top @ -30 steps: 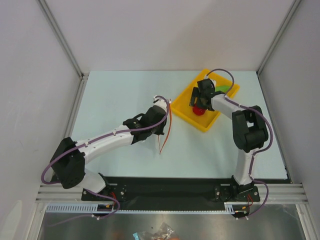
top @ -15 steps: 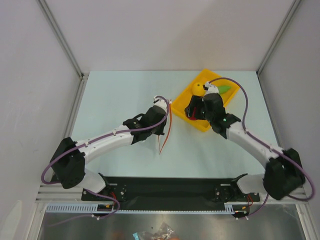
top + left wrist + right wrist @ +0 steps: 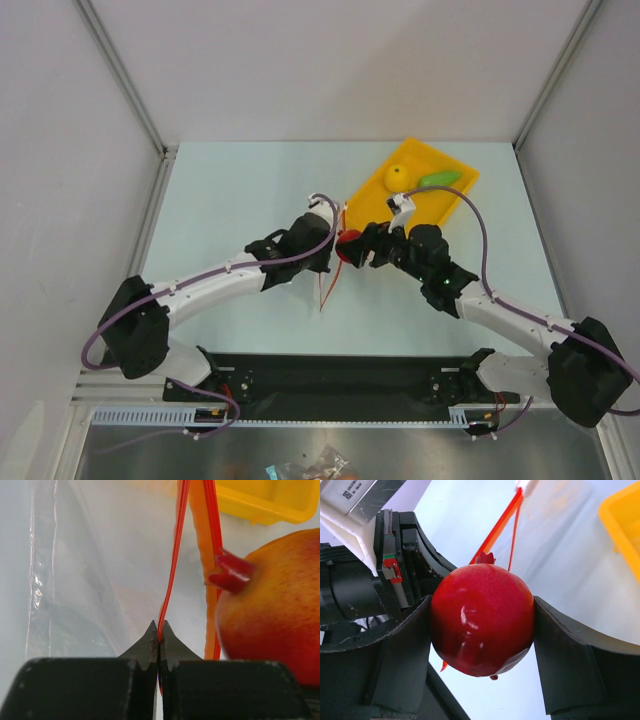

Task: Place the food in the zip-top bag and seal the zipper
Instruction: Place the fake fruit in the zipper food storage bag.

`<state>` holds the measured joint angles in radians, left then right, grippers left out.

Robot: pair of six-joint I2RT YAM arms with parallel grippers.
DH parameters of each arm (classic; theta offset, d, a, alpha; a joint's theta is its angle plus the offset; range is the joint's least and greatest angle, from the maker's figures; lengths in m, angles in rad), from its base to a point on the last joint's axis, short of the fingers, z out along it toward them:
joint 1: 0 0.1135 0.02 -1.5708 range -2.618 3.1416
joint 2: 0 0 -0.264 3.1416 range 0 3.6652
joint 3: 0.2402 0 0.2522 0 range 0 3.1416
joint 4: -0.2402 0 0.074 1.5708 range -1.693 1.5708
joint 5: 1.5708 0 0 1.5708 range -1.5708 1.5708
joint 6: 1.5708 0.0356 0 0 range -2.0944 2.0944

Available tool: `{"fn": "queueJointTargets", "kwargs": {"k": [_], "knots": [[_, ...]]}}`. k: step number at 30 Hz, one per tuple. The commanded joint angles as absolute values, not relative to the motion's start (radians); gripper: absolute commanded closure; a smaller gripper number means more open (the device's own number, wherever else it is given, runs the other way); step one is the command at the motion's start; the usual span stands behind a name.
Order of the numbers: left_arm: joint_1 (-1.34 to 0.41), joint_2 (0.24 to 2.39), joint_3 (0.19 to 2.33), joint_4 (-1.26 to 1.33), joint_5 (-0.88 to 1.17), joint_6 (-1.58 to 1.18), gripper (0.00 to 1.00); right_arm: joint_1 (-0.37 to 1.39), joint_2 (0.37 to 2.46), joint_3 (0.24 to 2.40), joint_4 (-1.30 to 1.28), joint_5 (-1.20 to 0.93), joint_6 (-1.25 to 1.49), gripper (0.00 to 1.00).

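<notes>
While our left gripper (image 3: 159, 630) pinches one strip of the zipper (image 3: 172, 565), our right gripper (image 3: 352, 248) clasps the red fruit (image 3: 481, 622) beside the zip-top bag (image 3: 75, 580) mouth. We should steer it between the strips, not against them. Only the overhead view shows the lemon (image 3: 397, 176) and green vegetable (image 3: 438, 180) in the yellow tray (image 3: 375, 195) beyond.
</notes>
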<state>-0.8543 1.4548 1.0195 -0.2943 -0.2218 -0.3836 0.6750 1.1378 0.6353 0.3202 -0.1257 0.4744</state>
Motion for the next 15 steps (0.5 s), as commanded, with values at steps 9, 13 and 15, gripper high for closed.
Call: {"fn": "queueJointTargets", "kwargs": {"k": [9,13,15], "knots": [[-0.853,1.388,0.989,-0.229,-0.172,-0.390,1.00,0.721,1.209,0.617,0.546,-0.209,0.540,0.57],[-0.853,1.368,0.980,-0.225,-0.172,-0.393,1.00,0.724,1.238,0.655,0.453,-0.117,0.548,0.59],[-0.853,1.350,0.971,-0.216,-0.167,-0.394,1.00,0.724,1.246,0.658,0.440,-0.092,0.548,0.59]]}}
